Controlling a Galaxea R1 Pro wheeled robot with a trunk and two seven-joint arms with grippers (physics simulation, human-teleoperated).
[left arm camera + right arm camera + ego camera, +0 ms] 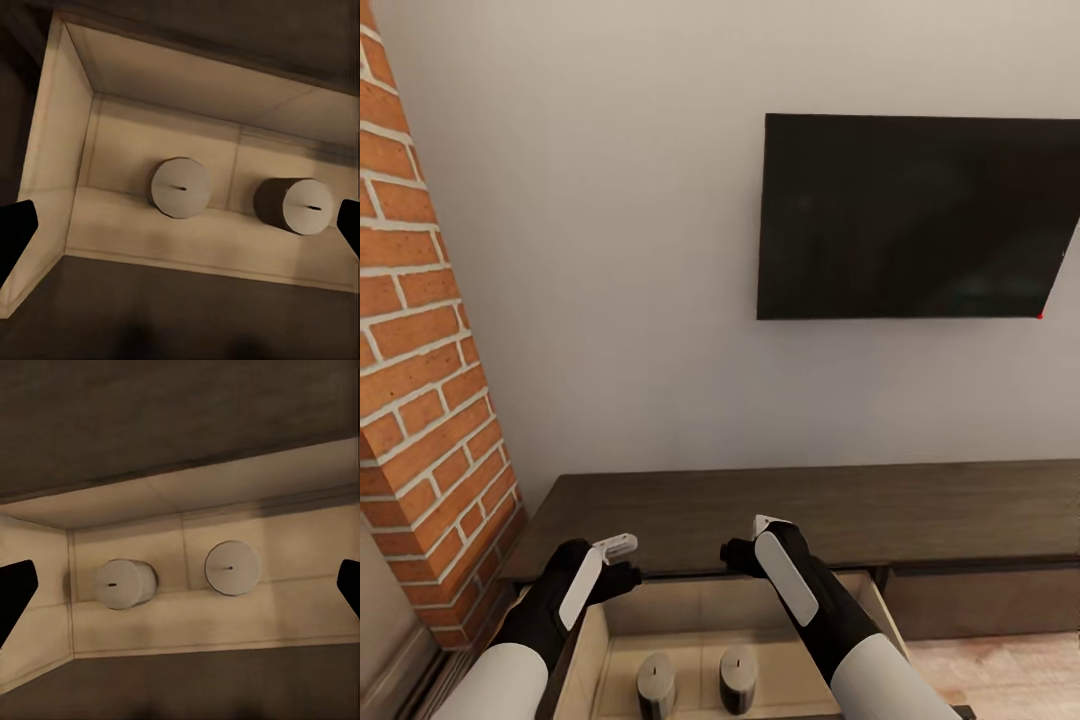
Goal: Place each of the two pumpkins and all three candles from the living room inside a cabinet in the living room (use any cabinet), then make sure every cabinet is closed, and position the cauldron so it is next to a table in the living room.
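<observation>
Honestly, I can read no brand, label or writing anywhere; the wall-mounted television (920, 215) above the cabinet (810, 515) is a blank black panel.

Two candles sit in the cabinet's open drawer (622, 650), below its dark-brown flat top. Both are short, stubby grey-tan cylinders with a flat round face and a tiny dark wick at the centre. From my head camera the left candle (656, 685) and the right candle (738, 678) stand upright side by side, near each other but not touching, on the pale wood drawer floor. The left wrist camera shows the same pair (180, 187) (295, 205), and the right wrist camera too (124, 583) (232, 568); each stands clear of the drawer walls.

My left gripper (622, 560) hangs above the drawer's left rear part, close under the cabinet's front edge, and my right gripper (745, 545) hangs above the drawer's rear middle. Both sets of fingers are spread wide and pinch nothing: in each wrist picture the dark fingertips (13, 232) (15, 589) sit at opposite borders with the candles between them.

For room, the drawer floor is bare around and between the candles. The brick wall (420, 400) stands just left of the cabinet's end, near my left arm. To the right of the drawer, the neighbouring drawer front (980, 600) is flush and shut.
</observation>
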